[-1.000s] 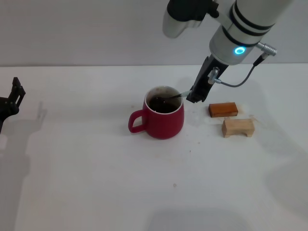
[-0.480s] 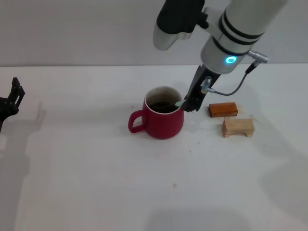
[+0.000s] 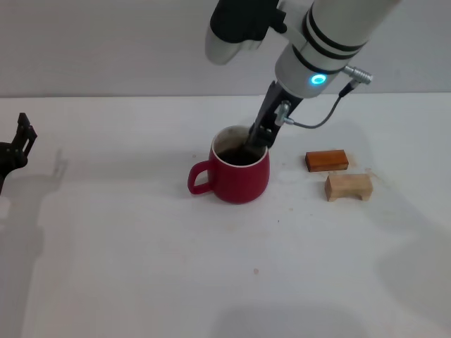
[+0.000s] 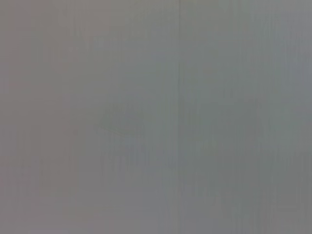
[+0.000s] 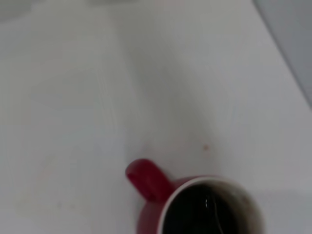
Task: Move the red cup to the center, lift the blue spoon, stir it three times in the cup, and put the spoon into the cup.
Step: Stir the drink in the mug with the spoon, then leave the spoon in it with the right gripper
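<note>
We see a white table (image 3: 127, 267) filling most of the head view, w/ a grey wall behind. The right arm (image 3: 331, 35), white w/ black bands and a lit blue ring, reaches in from the top right and slants down toward centre. The red cup (image 3: 236, 174) stands upright near mid-table, loop handle pointing left, white inner wall and dark liquid showing; in the right wrist view the same cup (image 5: 195, 204) sits at the frame edge, handle toward the open table, w/ a faint thin glint in the liquid. The right gripper (image 3: 255, 138) is at the cup's far-right rim, fingertips over the mouth. We cannot tell whether its jaws are released or clenched: the dark fingers merge w/ the dark liquid. The blue spoon is not clearly seen in the head view; its handle end is at the right gripper's fingertips, its lower end down in the cup. Right of the cup, apart from it, lie an orange-brown block (image 3: 327, 160) and, just nearer, a tan wooden block (image 3: 348, 186), close together. The left gripper (image 3: 15, 148) is parked at the far left edge of the table, well apart from the cup; its jaw state we cannot tell. The left wrist view shows only flat grey.
</note>
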You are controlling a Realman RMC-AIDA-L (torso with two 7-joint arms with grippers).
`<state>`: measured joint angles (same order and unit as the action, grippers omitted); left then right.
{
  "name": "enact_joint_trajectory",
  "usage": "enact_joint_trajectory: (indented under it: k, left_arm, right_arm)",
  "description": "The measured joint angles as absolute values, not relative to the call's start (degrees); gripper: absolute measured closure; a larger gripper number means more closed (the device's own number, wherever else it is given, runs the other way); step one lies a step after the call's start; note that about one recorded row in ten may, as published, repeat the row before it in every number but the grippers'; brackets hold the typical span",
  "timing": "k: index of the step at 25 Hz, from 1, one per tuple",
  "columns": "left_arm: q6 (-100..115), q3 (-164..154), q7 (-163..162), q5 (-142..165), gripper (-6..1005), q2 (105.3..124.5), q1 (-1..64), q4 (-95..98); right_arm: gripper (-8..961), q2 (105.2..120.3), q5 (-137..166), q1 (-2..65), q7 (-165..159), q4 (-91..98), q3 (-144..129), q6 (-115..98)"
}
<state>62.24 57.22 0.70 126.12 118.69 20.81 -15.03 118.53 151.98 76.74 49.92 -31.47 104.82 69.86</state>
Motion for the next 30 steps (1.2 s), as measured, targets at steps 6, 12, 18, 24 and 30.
enact_joint_trajectory:
  k: [6,12,18,24,30]
  left_arm:
    - [62.0,57.2,0.1,126.1,152,118.8,21.2,-15.0]
    - [61.7,57.2,0.1,126.1,152,118.83,21.3,-15.1]
    - [61.5,57.2,0.1,126.1,152,118.83,21.3,-15.1]
    - [61.4,57.3,0.1,126.1,152,118.83,21.2,-15.1]
    - [61.4,57.3,0.1,126.1,152,118.83,21.2,-15.4]
  right_arm:
    - [821,117.99,152.9,76.5,49.6,-31.5,104.9,68.8]
    - [820,117.63,153.2,76.2,49.5,-31.7,105.1,72.2]
    - [820,118.32,152.1,76.2,50.6,-31.9,105.1,73.9]
    - [821,118.49,149.4,76.6,51.0,-32.5,104.8,71.9]
    - [821,118.44,150.1,76.7,50.5,-32.5,104.8,68.7]
